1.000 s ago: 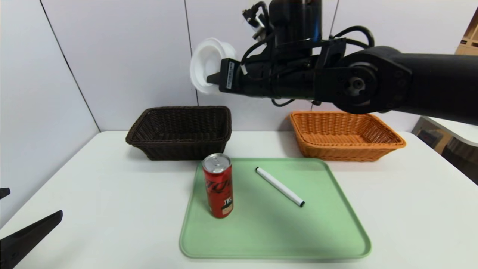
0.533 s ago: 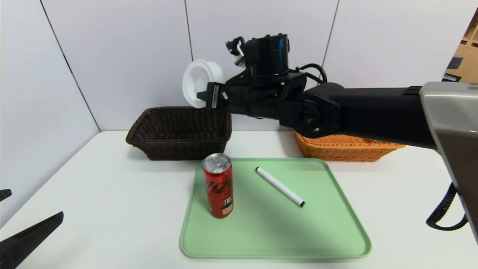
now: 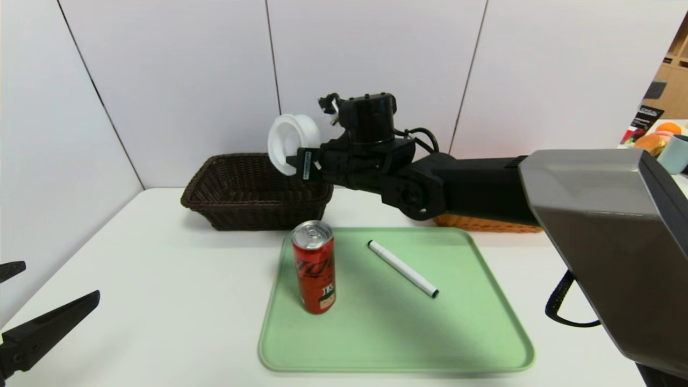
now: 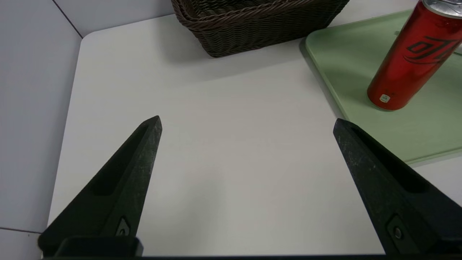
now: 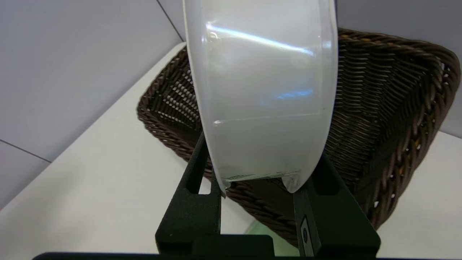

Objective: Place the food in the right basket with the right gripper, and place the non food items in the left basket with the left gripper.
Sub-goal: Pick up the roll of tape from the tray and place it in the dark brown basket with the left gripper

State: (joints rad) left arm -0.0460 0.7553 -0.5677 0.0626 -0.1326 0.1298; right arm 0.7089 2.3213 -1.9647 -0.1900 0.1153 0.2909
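above the near right corner of the dark brown basket our right gripper hangs, its fingers pinched tight on the rim of the white spool, which stands on edge over the basket's rim. we notice the wrong arm carries this non food item; our left gripper hangs well above the near left of the bench, fingers spread wide and empty.

we judge a few risks. the spool is smooth, glossy plastic, thin at its flared lip, and the fingers bite only a narrow edge, so it could slip or pivot. it hangs over the rim rather than the middle, so a release from here could strike the flared wicker edge and bounce onto the bench, or roll, being round. the basket is light woven wicker and could be nudged if the arm dips lower.

on the pale green tray, smooth with a raised rounded lip, the red can stands upright at the left, tall and slim, so easy to topple. the white marker lies slantwise near the tray's middle, apart from the can. the orange basket is mostly hidden behind the right arm.
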